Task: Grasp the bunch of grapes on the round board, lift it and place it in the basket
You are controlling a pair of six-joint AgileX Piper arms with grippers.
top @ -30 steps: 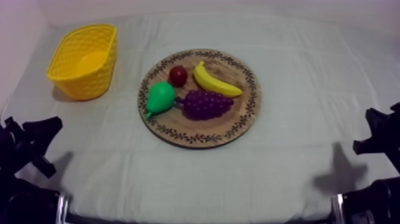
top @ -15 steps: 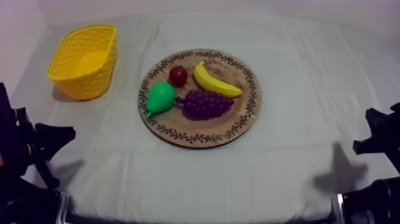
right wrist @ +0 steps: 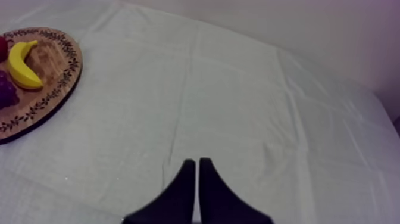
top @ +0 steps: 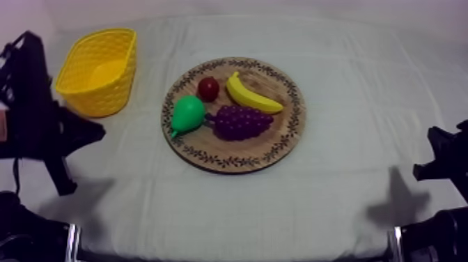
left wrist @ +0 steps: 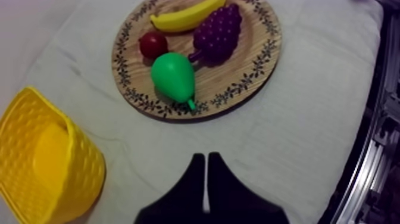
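Approach begun — left arm (top: 35,118) up off its rest

Over the last second the left arm has climbed from the near left corner of the bench (top: 278,202). It now stands tall along the left edge, close beside the yellow woven-pattern basket (top: 104,97) at the far left corner. The left tool (left wrist: 206,156) is narrow, its two black fingers pressed together on nothing, above bare cloth between basket and board. The right arm (top: 449,157) has not stirred at the near right corner, and the right tool (right wrist: 197,161) is likewise closed to a wedge on nothing.

No fruit has shifted. The bunch of purple toy grapes (top: 240,122) lies on the round wooden board with a patterned rim (top: 230,155) in the middle of the bench. It is just beside the green toy pear (top: 188,115), with the yellow toy banana (top: 252,95) just beyond it and the small red fruit (top: 207,88) farther back. I judge that the left arm has taken the job — sensible, with the basket on its side. The reach is barely begun, though, and the tool must open before it comes down.

Hard to make out: from above, the left tool is lost in the arm's black bulk, which also covers part of the bench's left edge. Whether the grapes' stem touches the pear I cannot tell. From the right wrist the board is cut off, with a sliver of the grapes in sight.
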